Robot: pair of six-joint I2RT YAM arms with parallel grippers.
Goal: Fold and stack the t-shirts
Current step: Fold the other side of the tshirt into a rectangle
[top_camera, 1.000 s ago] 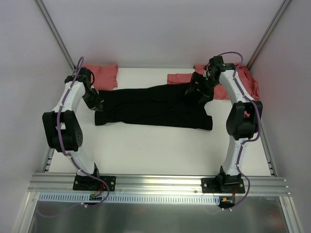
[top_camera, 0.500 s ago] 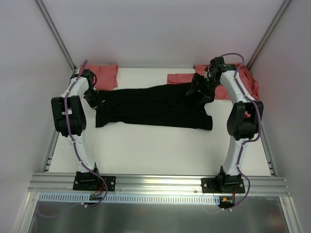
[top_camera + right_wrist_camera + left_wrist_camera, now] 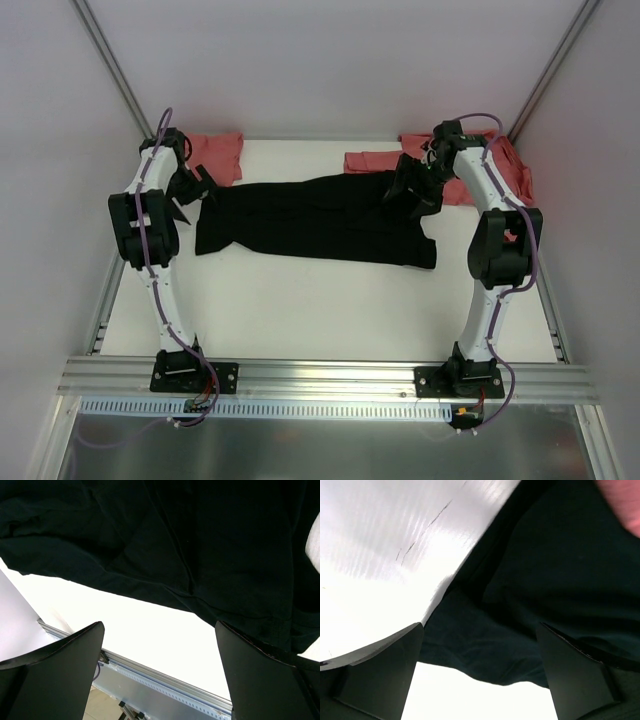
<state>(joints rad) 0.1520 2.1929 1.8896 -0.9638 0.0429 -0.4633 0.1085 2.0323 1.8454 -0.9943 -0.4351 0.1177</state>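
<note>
A large black t-shirt (image 3: 310, 220) lies spread in a long band across the middle of the table. My left gripper (image 3: 200, 188) hovers at its left end, open, nothing between the fingers. In the left wrist view the black cloth (image 3: 545, 570) lies flat beyond the left gripper (image 3: 479, 630). My right gripper (image 3: 405, 190) stands open over the shirt's right end. The right wrist view shows the black shirt (image 3: 175, 535) above the right gripper (image 3: 157, 625). Salmon-red t-shirts lie at the back left (image 3: 215, 155) and back right (image 3: 505, 165).
White table (image 3: 320, 300) inside pale walls with slanted frame posts. An aluminium rail (image 3: 330, 375) carrying both arm bases runs along the near edge. A salmon sleeve (image 3: 370, 160) reaches out beside the black shirt's far edge.
My left gripper has opened and let go of the black shirt's left end, and its arm has swung back and down. The right arm has barely moved.
</note>
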